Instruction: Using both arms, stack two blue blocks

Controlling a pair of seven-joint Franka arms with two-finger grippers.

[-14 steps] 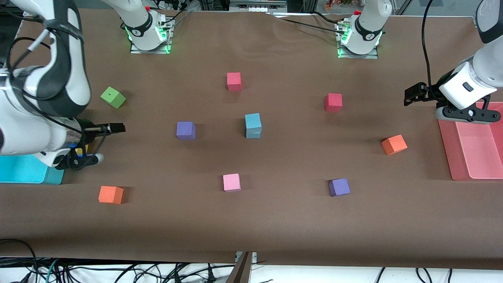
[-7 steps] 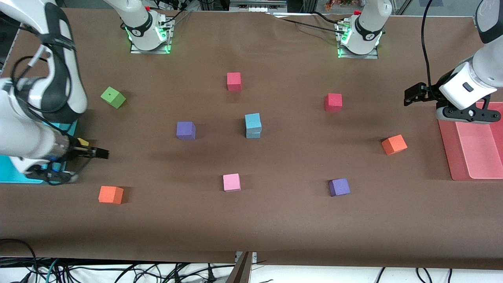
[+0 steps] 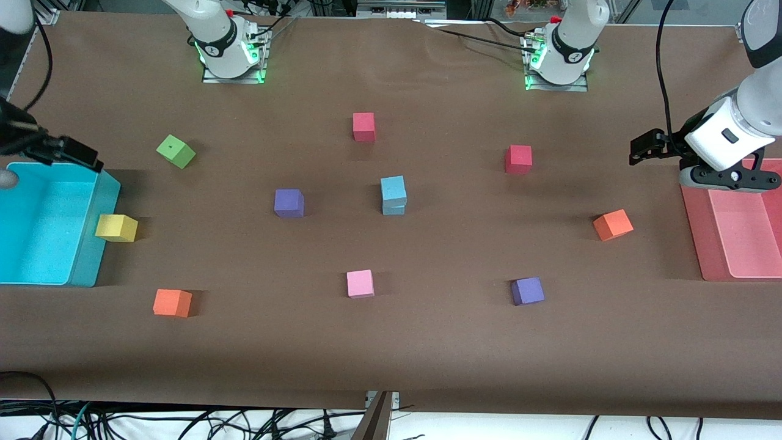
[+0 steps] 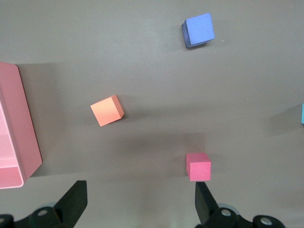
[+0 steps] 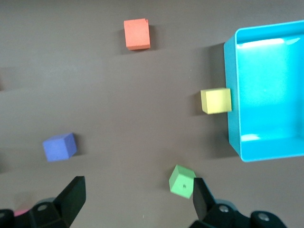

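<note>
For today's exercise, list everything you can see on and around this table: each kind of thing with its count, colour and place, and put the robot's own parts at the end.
blue blocks: 2, light blue, stacked mid-table
red blocks: 2, red, toward the arms' bases
purple blocks: 2, purple, one beside the stack, one nearer the front camera
orange blocks: 2, orange, one toward each end
pink block: 1, pink, nearer the front camera than the stack
green block: 1, green, tilted, right arm's end
yellow block: 1, yellow, against the turquoise bin
turquoise bin: 1, right arm's end
pink tray: 1, left arm's end
right hand: open, over the bin's corner
left hand: open, over the table beside the tray
</note>
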